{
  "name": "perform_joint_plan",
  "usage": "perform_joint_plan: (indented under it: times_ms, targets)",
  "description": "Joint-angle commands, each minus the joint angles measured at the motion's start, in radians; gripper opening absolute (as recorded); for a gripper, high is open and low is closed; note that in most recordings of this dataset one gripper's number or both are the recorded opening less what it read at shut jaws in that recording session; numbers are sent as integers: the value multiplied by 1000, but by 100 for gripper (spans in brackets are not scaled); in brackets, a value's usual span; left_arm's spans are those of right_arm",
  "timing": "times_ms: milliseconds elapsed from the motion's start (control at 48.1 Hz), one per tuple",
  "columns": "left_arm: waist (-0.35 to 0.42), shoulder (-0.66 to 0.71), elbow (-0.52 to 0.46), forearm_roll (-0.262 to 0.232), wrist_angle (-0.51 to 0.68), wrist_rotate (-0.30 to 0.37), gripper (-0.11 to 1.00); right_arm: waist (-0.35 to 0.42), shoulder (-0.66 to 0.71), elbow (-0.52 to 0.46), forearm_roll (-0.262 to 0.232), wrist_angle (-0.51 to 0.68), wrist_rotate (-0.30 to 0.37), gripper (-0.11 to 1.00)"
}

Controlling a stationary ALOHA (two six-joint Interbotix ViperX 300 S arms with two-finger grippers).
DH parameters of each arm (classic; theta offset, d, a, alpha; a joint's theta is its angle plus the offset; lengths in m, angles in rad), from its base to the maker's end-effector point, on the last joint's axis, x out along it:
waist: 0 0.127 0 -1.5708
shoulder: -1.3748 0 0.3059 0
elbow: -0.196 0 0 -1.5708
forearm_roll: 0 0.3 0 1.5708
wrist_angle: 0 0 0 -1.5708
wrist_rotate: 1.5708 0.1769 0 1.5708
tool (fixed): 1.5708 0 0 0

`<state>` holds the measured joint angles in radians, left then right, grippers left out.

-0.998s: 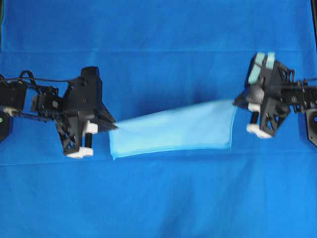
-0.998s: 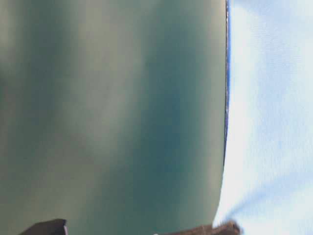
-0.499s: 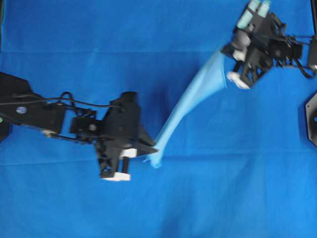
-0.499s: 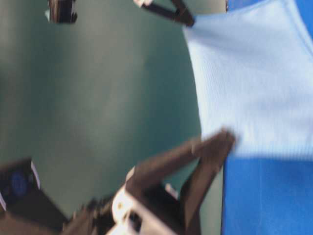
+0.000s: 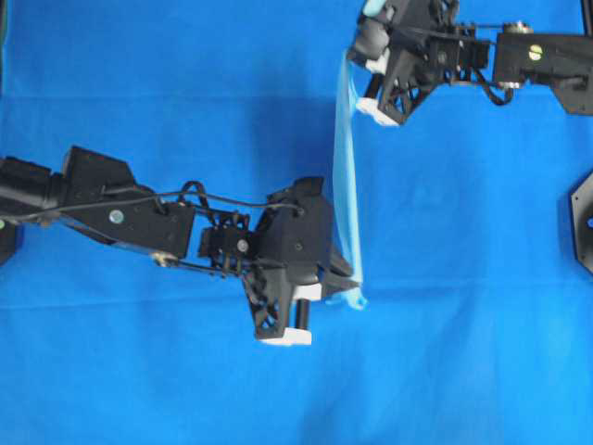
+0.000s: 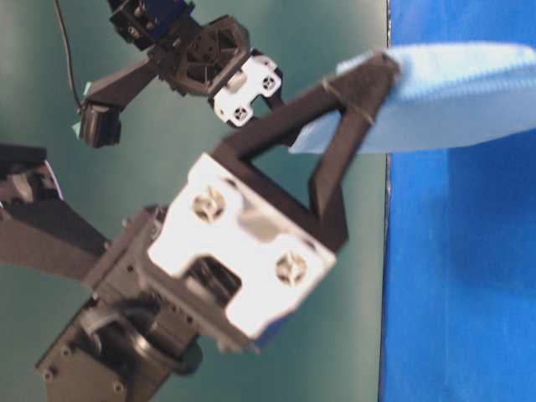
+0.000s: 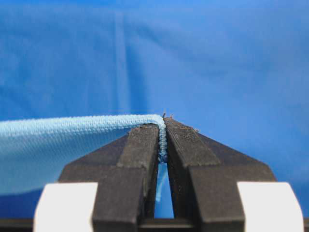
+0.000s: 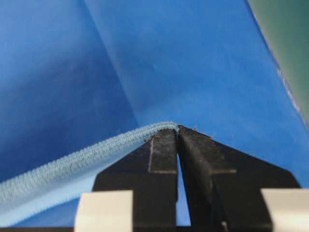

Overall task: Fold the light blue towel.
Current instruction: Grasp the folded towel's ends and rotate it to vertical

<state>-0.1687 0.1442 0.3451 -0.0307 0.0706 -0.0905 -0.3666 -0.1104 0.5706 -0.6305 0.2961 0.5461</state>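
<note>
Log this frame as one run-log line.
phase: mid-fold, carrying | left gripper: shut on light blue towel corner | right gripper: shut on other corner | towel: lifted, stretched taut between grippers above table sheet

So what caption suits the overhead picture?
Two black grippers, left and right, hold a pale sky-blue microfibre towel taut above the royal-blue sheet.

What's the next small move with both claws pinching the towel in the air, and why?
Probably lower both claws together to lay the light blue towel on the table sheet. The left claw and right claw each pinch an end, and the cloth hangs taut between them, edge-on from overhead.
</note>
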Motion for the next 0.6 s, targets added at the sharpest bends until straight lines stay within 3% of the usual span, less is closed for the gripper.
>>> perform_joint_plan:
  times_ms: [0,374,582]
  targets:
    - [-18,-5,-46,2,-32,3,2,-28,-15,-23,-9,9,-2,3]
    - [-18,150,-255,2,-55,9,2,-48,-179,138,-5,63,14,3]
    - [-17,198,-305,3,-64,9,2,-46,-222,189,5,63,9,3]
